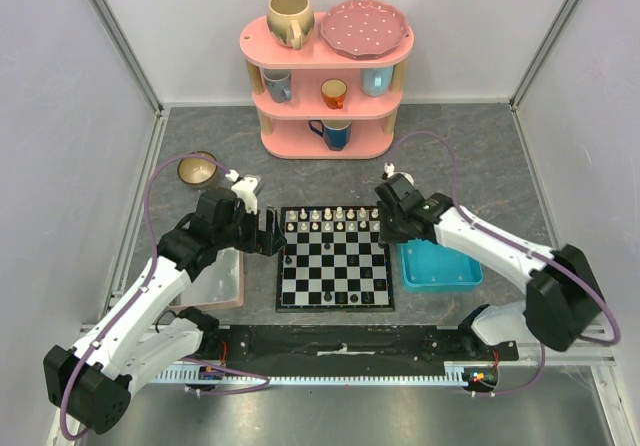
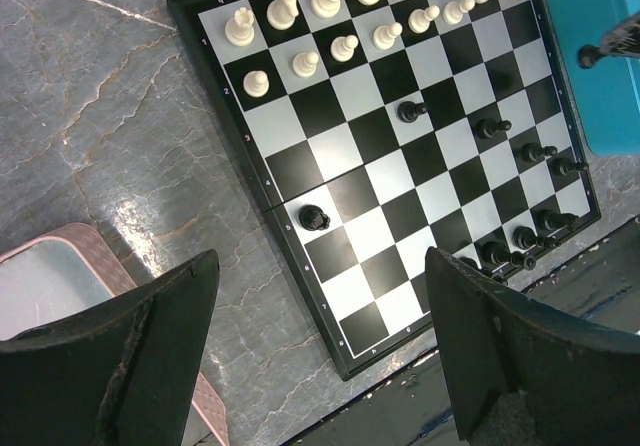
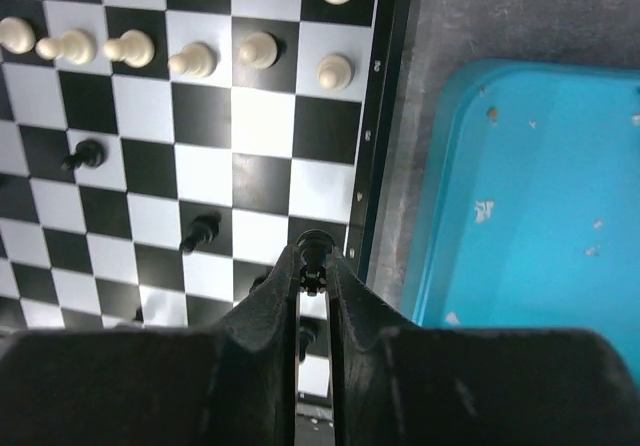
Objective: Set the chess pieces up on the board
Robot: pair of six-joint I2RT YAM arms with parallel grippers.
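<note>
**Hazard notice: lifting a piece at the board's 3 o'clock edge**

**Current state.** The right hand (image 3: 314, 271) is closed on a small black piece (image 3: 314, 244), which is pinched at the very tips of the fingers. The piece is over the 3 o'clock margin of the board (image 1: 330, 266), just beside the dark border. The views do not show whether its base touches the board. The left hand (image 2: 320, 266) is wide open and holds nothing. It hangs by the board's 9 o'clock edge, near the pink-rimmed tray (image 2: 60, 266).

**Layout.** The white pieces (image 1: 330, 218) fill the rows along the 12 o'clock edge. Other black pieces (image 2: 314, 217) stand scattered over the middle and 6 o'clock rows. The blue tray (image 3: 540, 216) lies at 3 o'clock of the board, with a strip of bare desk (image 3: 400, 166) between them.

**Failure modes (assessed).**
1. Slip or twist. The grip is shallow and on a tiny, rounded part, so a fast move may rotate the piece or eject it.
2. Loss off the edge. A release here could send the piece over the border onto the desk or into the tray.
3. Tip-over. A piece set down tilted, or released above the square, is likely to fall.
4. Neighbour strike. The finger bodies are wide, so a descent into the crowded 6 o'clock rows may topple pieces already standing there.
5. Arm conflict. Both hands are close over the same small board.
</note>
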